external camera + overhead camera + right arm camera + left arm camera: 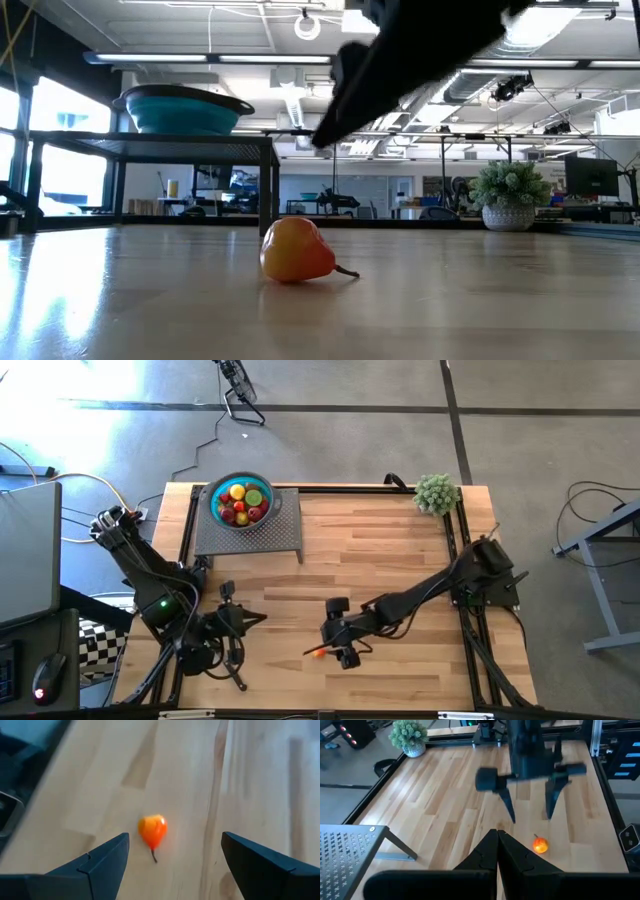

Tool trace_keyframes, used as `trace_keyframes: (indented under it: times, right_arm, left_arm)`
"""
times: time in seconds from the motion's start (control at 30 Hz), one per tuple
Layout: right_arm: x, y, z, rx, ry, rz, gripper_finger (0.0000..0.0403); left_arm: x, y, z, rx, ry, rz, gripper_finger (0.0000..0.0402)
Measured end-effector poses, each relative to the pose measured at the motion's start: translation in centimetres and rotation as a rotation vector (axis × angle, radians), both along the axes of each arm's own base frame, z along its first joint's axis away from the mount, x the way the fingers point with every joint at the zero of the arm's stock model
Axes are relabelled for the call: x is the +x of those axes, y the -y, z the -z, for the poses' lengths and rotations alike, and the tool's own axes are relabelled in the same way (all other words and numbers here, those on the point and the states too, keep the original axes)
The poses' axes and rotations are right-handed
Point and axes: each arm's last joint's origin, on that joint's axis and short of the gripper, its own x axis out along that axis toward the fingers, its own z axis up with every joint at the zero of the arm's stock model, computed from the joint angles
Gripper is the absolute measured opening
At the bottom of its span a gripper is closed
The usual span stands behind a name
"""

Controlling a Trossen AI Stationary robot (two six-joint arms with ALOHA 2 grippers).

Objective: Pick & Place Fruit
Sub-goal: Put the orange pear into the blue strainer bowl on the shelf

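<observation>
One small orange fruit [318, 651] with a thin stem lies on its side on the wooden table, near the front edge. My right gripper [172, 855] hovers open just above it, one finger to each side of the fruit [152, 831], touching nothing. In the left wrist view the right gripper [530, 815] hangs over the fruit [540, 845]. My left gripper [497, 842] is shut and empty at the table's front left [250, 622]. A teal bowl [243, 503] holding several red, yellow, orange and green fruits stands on a grey perforated stand [250, 535] at the back left.
A fuzzy pale green plant ball [436, 492] in a white pot sits at the table's back right corner. Black frame rails [458, 540] run along the table's sides. Bare wood lies between the stand and the grippers. A monitor and mouse sit off the table to the left.
</observation>
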Motion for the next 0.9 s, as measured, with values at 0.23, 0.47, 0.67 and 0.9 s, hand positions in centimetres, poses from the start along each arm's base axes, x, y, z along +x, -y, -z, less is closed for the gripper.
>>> trace_keyframes:
  times: [0.23, 0.47, 0.67, 0.9]
  right_arm:
    - [0.8, -0.2, 4.6, -0.013, -0.122, 0.016, 0.0309]
    - [1.5, -0.6, 6.6, 0.065, -0.143, -0.021, 0.0309]
    - [1.8, -0.7, 7.1, 0.069, -0.129, -0.027, 0.0304]
    - [1.8, -0.8, 7.2, 0.067, -0.128, -0.026, 0.0233]
  left_arm:
    - [0.0, 0.0, 0.0, 0.019, -0.005, 0.009, 0.0001]
    - [0.0, 0.0, 0.0, 0.020, -0.005, 0.009, 0.0001]
    - [0.0, 0.0, 0.0, 0.019, -0.006, 0.009, 0.0001]
    - [0.0, 0.0, 0.0, 0.020, -0.007, 0.009, 0.0001]
